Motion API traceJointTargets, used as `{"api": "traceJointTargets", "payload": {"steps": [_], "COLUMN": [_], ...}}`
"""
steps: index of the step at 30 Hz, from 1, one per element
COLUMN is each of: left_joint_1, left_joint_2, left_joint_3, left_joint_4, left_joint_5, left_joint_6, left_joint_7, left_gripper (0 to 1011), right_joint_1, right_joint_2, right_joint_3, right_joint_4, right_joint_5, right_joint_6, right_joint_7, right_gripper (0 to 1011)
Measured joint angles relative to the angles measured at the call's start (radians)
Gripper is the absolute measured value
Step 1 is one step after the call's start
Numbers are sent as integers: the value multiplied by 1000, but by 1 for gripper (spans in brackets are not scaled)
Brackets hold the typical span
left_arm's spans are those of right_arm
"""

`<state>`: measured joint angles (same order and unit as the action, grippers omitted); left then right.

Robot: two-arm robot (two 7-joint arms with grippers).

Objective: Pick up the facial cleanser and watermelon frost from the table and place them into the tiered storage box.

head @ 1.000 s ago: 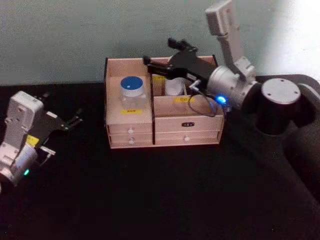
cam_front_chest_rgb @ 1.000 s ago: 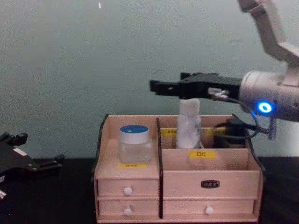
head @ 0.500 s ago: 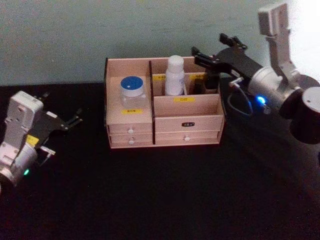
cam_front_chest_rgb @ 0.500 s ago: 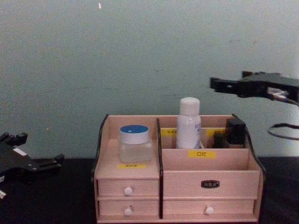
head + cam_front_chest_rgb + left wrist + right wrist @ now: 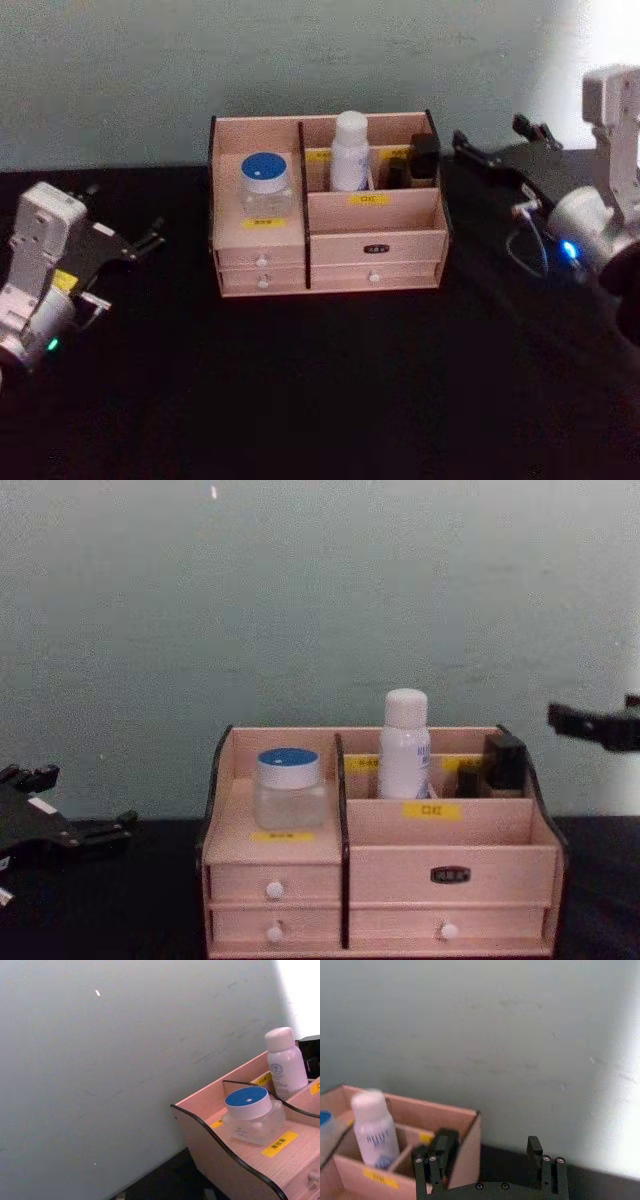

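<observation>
— Wooden tiered storage box [image 5: 325,262] holds the facial cleanser [image 5: 350,151] upright at the rear, the watermelon frost [image 5: 266,187] left. Risk?

— Right gripper [image 5: 494,153] beside it, left gripper [image 5: 138,244] off on the desk [image 5: 330,390], fingers apart, empty. I'd say a swing could topple the bottle.

Head overhead, chest level, share the tiered storage box [image 5: 325,245].

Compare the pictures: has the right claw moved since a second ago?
Yes. The right claw has pulled back rightward, away from the facial cleanser, clear of the tiered storage box.
</observation>
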<state>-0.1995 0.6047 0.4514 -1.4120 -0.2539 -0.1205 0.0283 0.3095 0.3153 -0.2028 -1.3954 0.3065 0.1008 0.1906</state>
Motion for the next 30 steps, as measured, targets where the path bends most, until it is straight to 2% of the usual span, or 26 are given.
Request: {"api": "traceJointTargets", "payload": {"steps": [4,10,17,30], "left_joint_1": [0,0,0,0], "left_joint_2": [0,0,0,0], "left_joint_3": [0,0,0,0], "left_joint_4": [0,0,0,0], "left_joint_5": [0,0,0,0], "left_joint_6": [0,0,0,0], "left_joint_7": [0,0,0,0], "left_gripper": [1001,1001,1001,1001], "right_joint_1": [-66,-120,-144,-145], "right_joint_2": [-1,-3,-5,-22], "right_joint_3": [23,45,48,55], "right_joint_4": [-24,-36,-21,2], "right_joint_5": [-13,-22,-38,-59], "right_joint_6": [-15,-25,-7,20], "right_joint_7": [-19,-20,2,13], "right_gripper": [1002,1002,1002,1002]}}
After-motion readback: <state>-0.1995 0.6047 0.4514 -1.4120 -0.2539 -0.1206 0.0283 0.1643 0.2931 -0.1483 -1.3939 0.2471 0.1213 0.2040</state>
